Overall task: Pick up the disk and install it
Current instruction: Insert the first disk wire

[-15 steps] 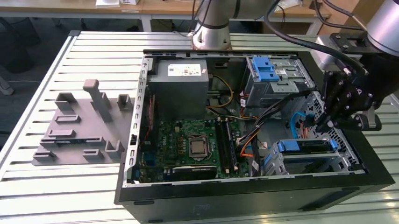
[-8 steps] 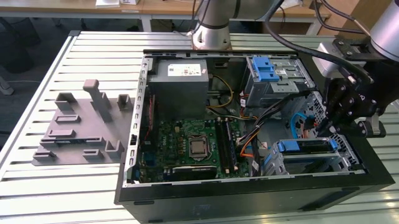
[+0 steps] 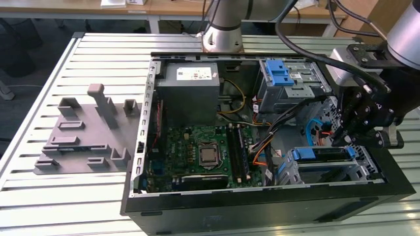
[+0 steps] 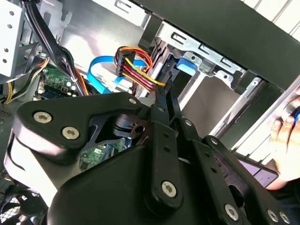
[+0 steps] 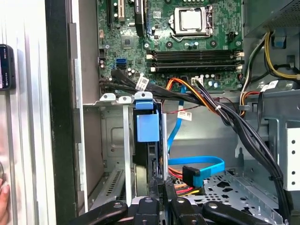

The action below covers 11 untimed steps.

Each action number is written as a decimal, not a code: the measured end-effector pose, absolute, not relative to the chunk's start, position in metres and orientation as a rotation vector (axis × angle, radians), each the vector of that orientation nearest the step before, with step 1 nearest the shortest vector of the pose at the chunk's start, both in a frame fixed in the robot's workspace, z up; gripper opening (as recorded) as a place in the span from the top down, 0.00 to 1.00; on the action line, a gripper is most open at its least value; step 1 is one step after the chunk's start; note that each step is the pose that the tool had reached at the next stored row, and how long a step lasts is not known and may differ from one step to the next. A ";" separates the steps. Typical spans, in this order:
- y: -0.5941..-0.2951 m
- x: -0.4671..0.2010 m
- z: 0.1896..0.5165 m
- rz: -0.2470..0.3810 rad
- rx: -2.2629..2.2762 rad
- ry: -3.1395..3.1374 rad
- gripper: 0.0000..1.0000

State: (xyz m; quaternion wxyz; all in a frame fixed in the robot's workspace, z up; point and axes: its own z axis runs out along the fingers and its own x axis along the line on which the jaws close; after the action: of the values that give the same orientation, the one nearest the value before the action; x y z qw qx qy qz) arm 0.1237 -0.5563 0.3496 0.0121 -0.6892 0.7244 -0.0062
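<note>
A: Disk (image 3: 319, 154) first, where does it sit?

B: In the drive bay at about 4 o'clock inside the open computer case (image 3: 262, 201), going by the exterior view. Its blue plastic rail faces up along the bay's edge. In the first wrist view the disk (image 5: 147, 126) is seen edge-on, standing in the slot with its blue tab toward the motherboard.

A: And the end effector?

B: The end effector (image 3: 346, 141) hangs just at 2 o'clock of the bay, tip close to the disk. In both wrist views it (image 4: 165, 96) (image 5: 158, 190) points straight at the blue tab. It is nearly together, but I cannot tell whether it is clamped on the disk.

A: What else is in the case?

B: Green motherboard (image 3: 196, 147) at 7 o'clock, grey metal box (image 3: 187, 88) at 11 o'clock, perforated cage (image 3: 292, 81) with a blue latch at 1 o'clock. A flat blue cable (image 5: 197, 161) loops just beside the bay.

A: Outside the case?

B: A grey fixture (image 3: 85, 137) lies at 9 o'clock on the slatted surface (image 3: 66, 206), right beside the case. A person's hand (image 4: 287, 133) rests near the case's outer wall
</note>
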 end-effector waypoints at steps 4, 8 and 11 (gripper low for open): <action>-0.556 0.124 0.350 -0.020 -2.148 2.257 0.83; -0.556 0.124 0.349 -0.019 -2.148 2.256 0.83; -0.556 0.124 0.348 -0.016 -2.146 2.255 0.83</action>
State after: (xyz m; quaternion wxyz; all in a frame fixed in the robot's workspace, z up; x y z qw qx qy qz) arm 0.1236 -0.5564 0.3481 0.0142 -0.6894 0.7243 -0.0052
